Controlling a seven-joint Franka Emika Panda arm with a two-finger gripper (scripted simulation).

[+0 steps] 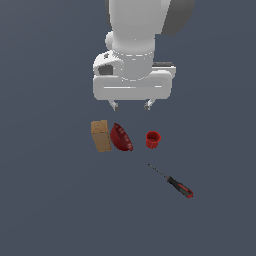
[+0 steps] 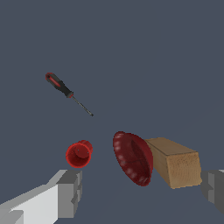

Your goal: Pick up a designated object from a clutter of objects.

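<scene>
The screwdriver (image 1: 172, 181) lies flat on the grey floor, its thin dark shaft pointing toward the clutter and its black-and-red handle away. It also shows in the wrist view (image 2: 66, 92). My gripper (image 1: 131, 105) hangs open and empty above the floor, behind the row of clutter and well apart from the screwdriver. In the wrist view its grey fingertips (image 2: 70, 192) stand wide apart. The tan box (image 1: 101, 135), the tipped dark red bowl (image 1: 121, 137) and the small red cup (image 1: 153, 139) sit in a row between my gripper and the screwdriver.
The bowl (image 2: 133, 158) leans against the box (image 2: 177, 162). The cup (image 2: 79, 154) stands upright, apart from them. The dark grey floor (image 1: 50, 200) surrounds the objects.
</scene>
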